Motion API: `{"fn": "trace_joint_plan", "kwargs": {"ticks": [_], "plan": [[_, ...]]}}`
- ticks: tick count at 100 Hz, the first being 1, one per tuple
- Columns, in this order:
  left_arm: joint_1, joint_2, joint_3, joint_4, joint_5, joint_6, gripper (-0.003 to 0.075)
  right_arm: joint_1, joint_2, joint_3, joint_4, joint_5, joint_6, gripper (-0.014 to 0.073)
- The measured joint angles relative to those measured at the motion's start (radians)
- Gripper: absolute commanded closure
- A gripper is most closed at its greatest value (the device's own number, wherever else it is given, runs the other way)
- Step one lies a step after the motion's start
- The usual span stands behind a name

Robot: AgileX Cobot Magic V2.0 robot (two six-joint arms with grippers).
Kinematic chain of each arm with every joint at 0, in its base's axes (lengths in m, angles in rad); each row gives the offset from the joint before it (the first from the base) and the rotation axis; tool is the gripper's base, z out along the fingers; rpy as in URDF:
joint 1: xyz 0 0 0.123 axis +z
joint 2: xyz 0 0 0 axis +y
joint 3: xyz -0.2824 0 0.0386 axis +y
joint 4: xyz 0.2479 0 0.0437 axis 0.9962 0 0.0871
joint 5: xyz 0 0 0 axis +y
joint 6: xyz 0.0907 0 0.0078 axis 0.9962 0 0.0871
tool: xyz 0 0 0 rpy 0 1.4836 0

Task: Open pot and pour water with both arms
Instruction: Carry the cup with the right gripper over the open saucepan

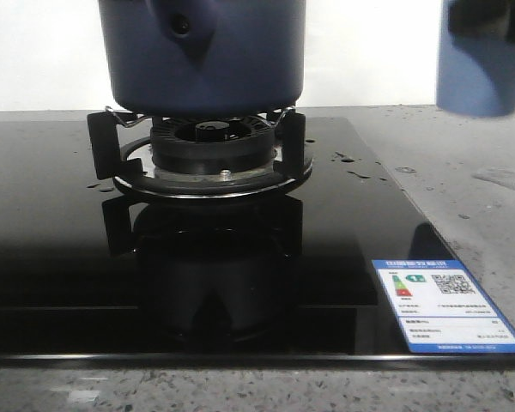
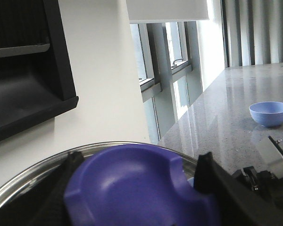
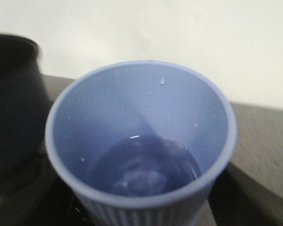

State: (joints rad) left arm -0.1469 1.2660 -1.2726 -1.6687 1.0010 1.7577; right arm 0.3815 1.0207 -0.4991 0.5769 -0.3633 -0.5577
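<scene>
The dark navy pot (image 1: 202,60) stands upright on the burner grate (image 1: 197,142), handle stub facing the camera.

Tool fingers (image 2: 212,181) flank purple lid knob (image 2: 137,186); blue bowl (image 2: 270,113) far on counter (image 2: 217,127).

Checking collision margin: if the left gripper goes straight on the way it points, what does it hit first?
The lid knob, sitting right between the left gripper's fingers; the lid's steel rim lies just past it. Contact can't be confirmed.

Your pot (image 1: 240,77) looks matt and smooth above the glossy black glass hob (image 1: 60,257). The worktop (image 1: 463,172) is speckled polished stone. The ribbed cup (image 3: 141,155) looks like plastic.
</scene>
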Motion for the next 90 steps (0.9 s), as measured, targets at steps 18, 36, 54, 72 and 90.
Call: {"fn": "trace_joint_plan", "kwargs": {"ticks": [18, 36, 54, 72, 90], "plan": [[0.000, 0.000, 0.000, 0.000, 0.000, 0.000, 0.0449, 0.002, 0.003, -0.182, -0.082, 0.205, 0.000, 0.0356], [0.000, 0.000, 0.000, 0.000, 0.000, -0.001, 0.0449, 0.002, 0.060, -0.369, -0.131, 0.401, 0.002, 0.0356], [0.000, -0.008, 0.000, -0.008, -0.027, -0.007, 0.0449, 0.002, 0.144, -0.561, -0.181, 0.575, 0.002, 0.0356], [0.021, -0.029, 0.000, -0.013, -0.050, -0.007, 0.0449, 0.006, 0.241, -0.723, -0.258, 0.720, 0.000, 0.0356], [0.046, -0.046, 0.000, -0.021, -0.051, -0.007, 0.0449, 0.035, 0.320, -0.838, -0.326, 0.799, -0.072, 0.0356]]}}
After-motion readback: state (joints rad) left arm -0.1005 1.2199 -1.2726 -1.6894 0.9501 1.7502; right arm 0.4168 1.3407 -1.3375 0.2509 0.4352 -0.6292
